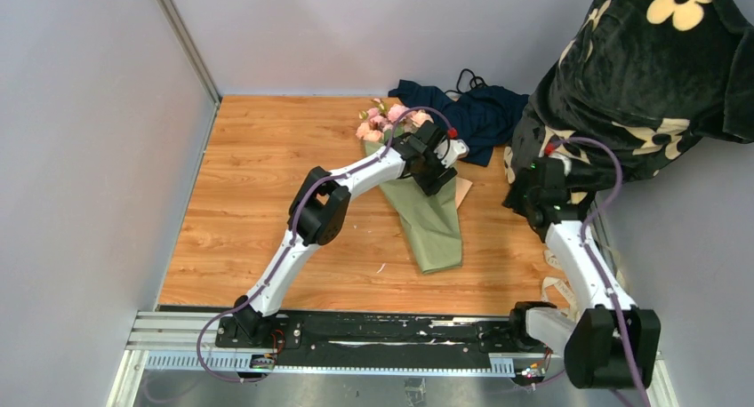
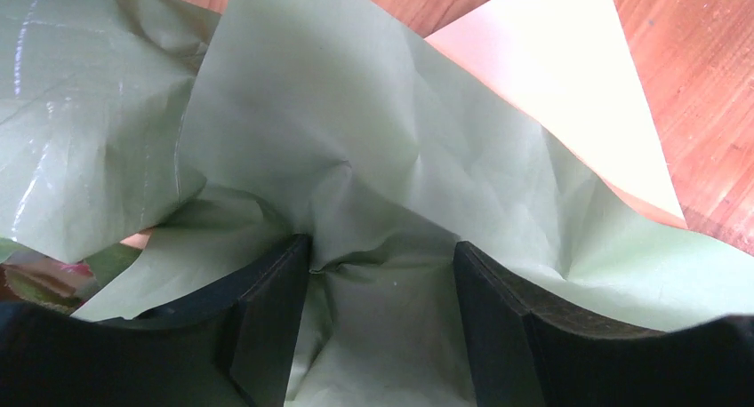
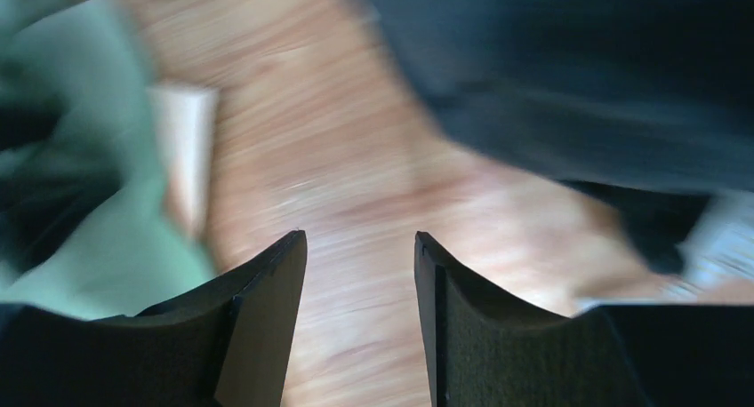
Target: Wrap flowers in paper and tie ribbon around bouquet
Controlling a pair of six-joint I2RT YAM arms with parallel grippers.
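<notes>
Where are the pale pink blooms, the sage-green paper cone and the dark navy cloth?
pale pink blooms (image 1: 383, 123), top view, flower heads.
sage-green paper cone (image 1: 434, 234), top view, lower half.
dark navy cloth (image 1: 485, 114), top view, middle.

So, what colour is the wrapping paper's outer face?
Sage green thin paper, best in left wrist view.

**Wooden table carries a wrapped bouquet and a dark cloth**

The table (image 1: 267, 211) is a light wood-grain top. The bouquet (image 1: 434, 229) lies flat on it. Its sage paper (image 2: 356, 158) bunches between the left gripper's (image 2: 382, 256) fingers (image 2: 267, 318), and the pink flowers (image 1: 384, 123) sit off to their left. A tan corner of the paper rests on the wood ahead and to the right of those fingers. A navy cloth (image 1: 485, 114) lies crumpled ahead and left of the right gripper's (image 3: 360, 238) fingers (image 3: 258, 318), and wood grain shows between them.
</notes>
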